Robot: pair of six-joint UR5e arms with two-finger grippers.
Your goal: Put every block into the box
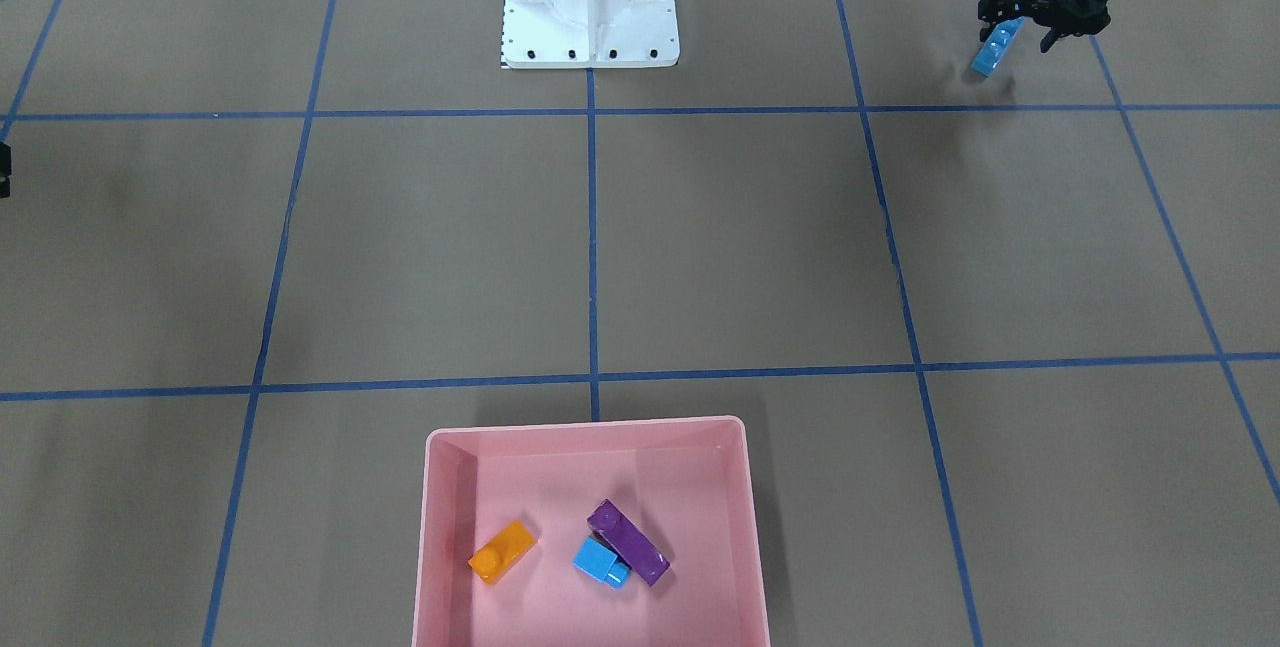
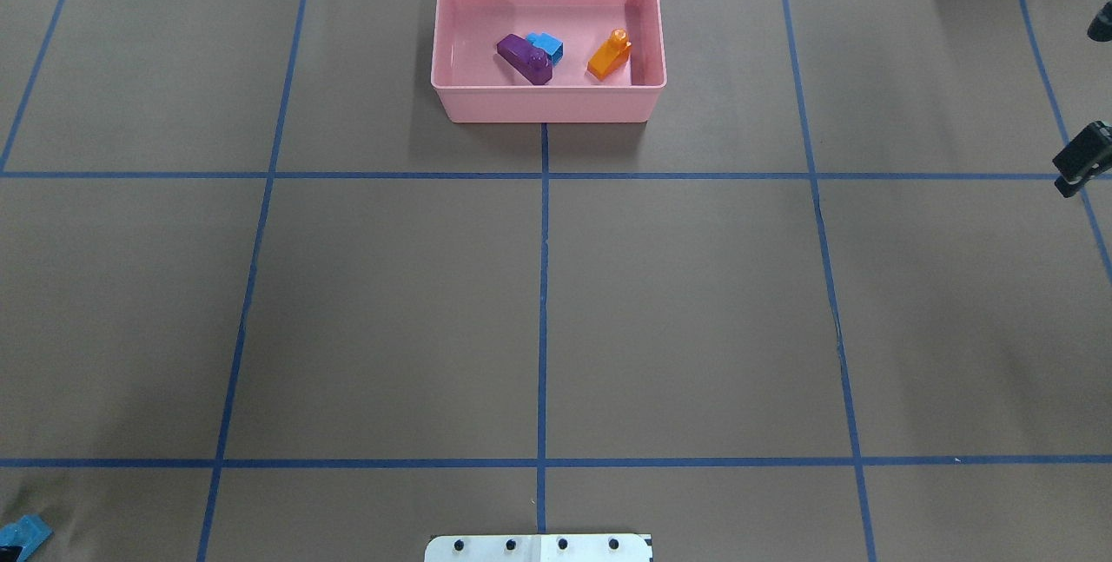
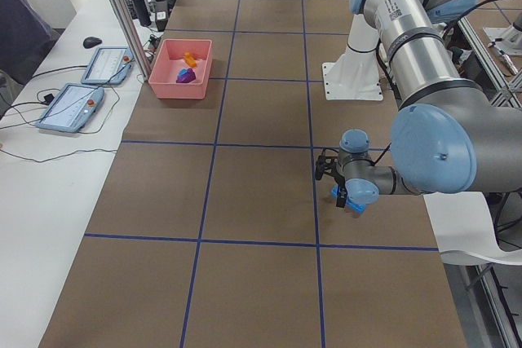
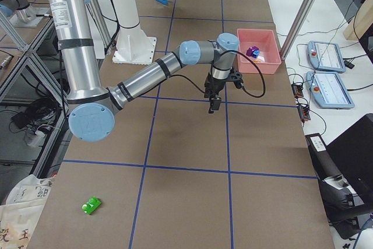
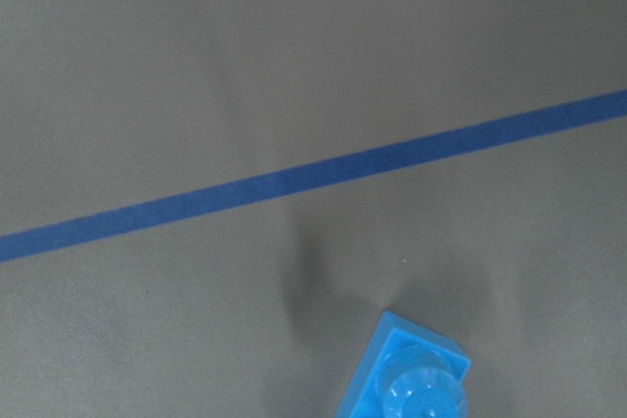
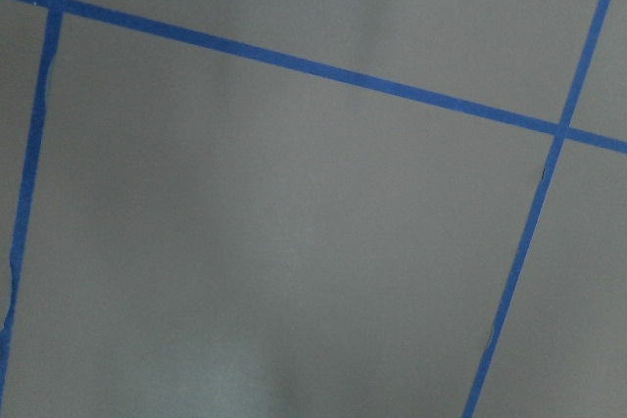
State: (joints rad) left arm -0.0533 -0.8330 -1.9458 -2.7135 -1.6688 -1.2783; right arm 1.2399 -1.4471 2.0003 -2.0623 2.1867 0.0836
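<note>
Under left tool [image 1: 1016,33], long blue block [image 1: 996,50], tilted

Left tool [image 1: 1016,33] hovers over the long blue block [image 1: 992,55]; right tool [image 4: 214,104] hangs, arm outstretched.

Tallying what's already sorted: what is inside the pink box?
Inside the pink box lie an orange block, a purple sloped block and a small blue block. The purple one covers part of the blue, hiding that part.

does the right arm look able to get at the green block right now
Probably yes: the green block lies alone on the table on the right arm's side, nothing beside it. The right pincer hangs away from the block, so the arm must swing back.
</note>
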